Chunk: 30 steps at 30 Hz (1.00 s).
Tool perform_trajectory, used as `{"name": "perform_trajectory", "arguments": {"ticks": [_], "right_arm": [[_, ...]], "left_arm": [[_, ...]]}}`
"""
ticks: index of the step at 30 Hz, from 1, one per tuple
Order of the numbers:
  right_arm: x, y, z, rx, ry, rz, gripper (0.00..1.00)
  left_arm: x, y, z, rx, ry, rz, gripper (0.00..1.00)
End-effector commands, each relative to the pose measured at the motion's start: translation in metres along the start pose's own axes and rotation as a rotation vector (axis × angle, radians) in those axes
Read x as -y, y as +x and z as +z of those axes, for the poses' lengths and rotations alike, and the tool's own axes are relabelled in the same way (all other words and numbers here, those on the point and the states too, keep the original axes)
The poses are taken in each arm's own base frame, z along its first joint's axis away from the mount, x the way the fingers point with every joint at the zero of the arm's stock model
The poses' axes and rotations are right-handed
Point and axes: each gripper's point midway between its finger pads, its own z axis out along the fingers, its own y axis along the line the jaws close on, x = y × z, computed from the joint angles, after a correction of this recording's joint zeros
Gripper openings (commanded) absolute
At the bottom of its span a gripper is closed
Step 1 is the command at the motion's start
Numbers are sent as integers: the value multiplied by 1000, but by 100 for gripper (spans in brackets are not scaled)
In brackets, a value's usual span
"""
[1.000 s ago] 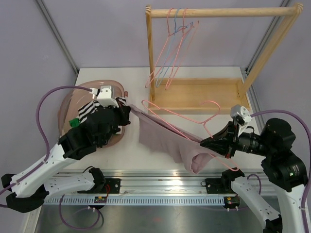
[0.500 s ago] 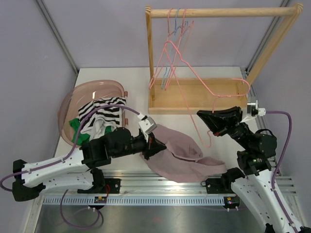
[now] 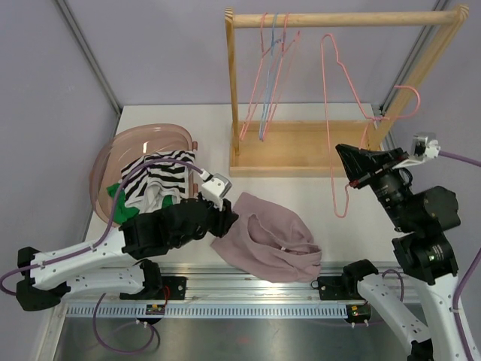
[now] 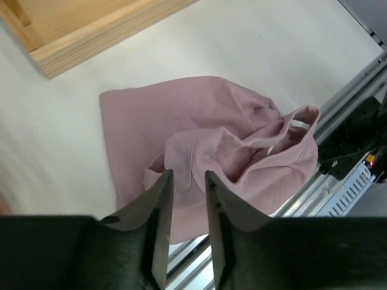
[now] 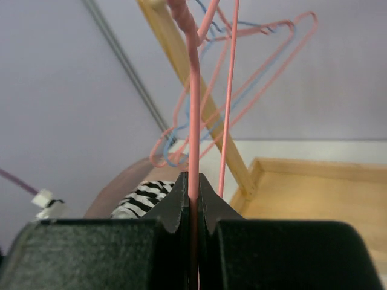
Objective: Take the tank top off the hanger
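Wooden garment rack [image 3: 301, 147] with spare wire hangers [image 3: 263, 90] behind, pink plastic basin [image 3: 143, 134] of laundry [image 3: 161, 180] at left. Crumpled pink tank top [image 3: 267, 244] lies on white desk [image 3: 180, 120] near front edge, off the pink wire hanger [image 3: 328, 98]. Left hand [image 4: 187, 176] slightly spread above it, just released; fingertips hidden overhead. Right hand [image 5: 192, 181] pinches the hanger, now raised

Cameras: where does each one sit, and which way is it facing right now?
Top external: above and behind the arms, looking down on the table; both arms show, bases at the bottom edge.
Left wrist: on the left arm, looking down past the left gripper, fingers parted, at the crumpled pink tank top.
Right wrist: on the right arm, looking along the pink hanger pinched in the right gripper, toward the rack.
Shared: top and left wrist both show the tank top.
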Motion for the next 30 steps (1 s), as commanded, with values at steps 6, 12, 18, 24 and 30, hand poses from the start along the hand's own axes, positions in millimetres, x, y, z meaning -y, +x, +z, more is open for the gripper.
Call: {"name": "perform_trajectory", "arguments": {"ticks": [6,12,18,24,30], "right_arm": [[63,8,45,-175,330,-105,0],[80,-4,84,-234,419,-173,0],[83,-21,125,-253,441,-200,0],[85,-18,164,-278,460,-228,0],[89,2,200,-344,480,-246,0]], "left_arm": [[-32,-35,-41,83,-147,-51,82],[-51,-30,-66,52,-201,-38,99],[-79,-11,-78,10,-315,8,99],[-81,-9,-79,53,-293,-4,99],[-84,-3,-77,38,-306,-2,99]]}}
